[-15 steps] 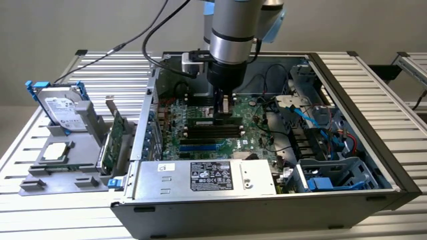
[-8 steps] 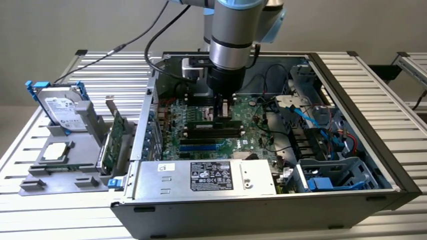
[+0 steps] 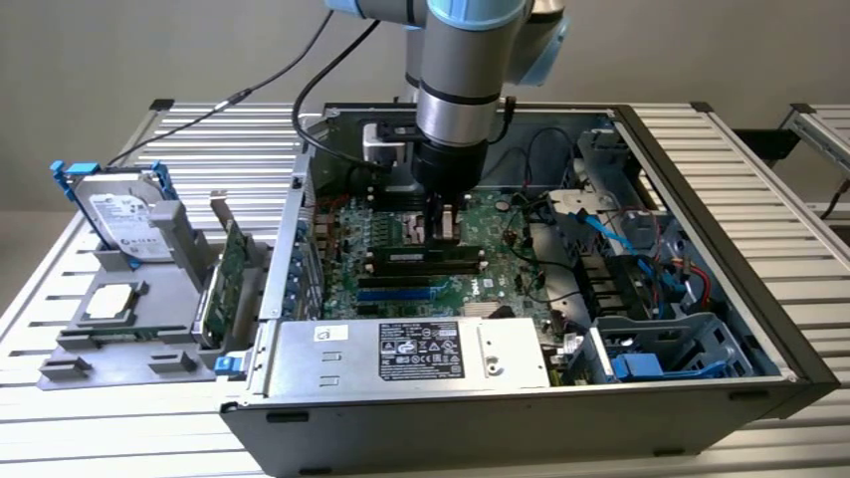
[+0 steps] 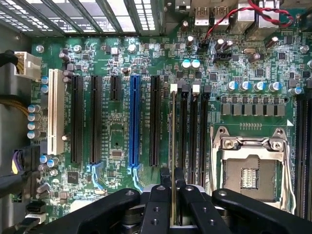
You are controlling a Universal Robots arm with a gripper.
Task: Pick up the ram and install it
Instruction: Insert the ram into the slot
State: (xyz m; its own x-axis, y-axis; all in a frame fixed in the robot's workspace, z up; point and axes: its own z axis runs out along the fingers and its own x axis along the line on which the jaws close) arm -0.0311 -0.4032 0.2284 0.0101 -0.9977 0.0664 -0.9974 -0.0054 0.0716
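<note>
Hanging inside the open computer case (image 3: pixel 531 433) in the exterior view, the tool (image 3: pixel 445 227) sits low over the motherboard (image 3: pixel 378 289), just above the memory slots (image 3: pixel 425 261). A hard drive (image 3: pixel 122 214) stands on the worktop (image 3: pixel 213 129) at nine o'clock from the case. In the wrist view, the tool is clamped on the ram (image 4: pixel 173 131), which stands edge-on along a memory slot, near the processor socket (image 4: pixel 248 170).

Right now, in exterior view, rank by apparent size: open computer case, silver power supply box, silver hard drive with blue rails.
Largest to smallest:
open computer case
silver power supply box
silver hard drive with blue rails
</note>
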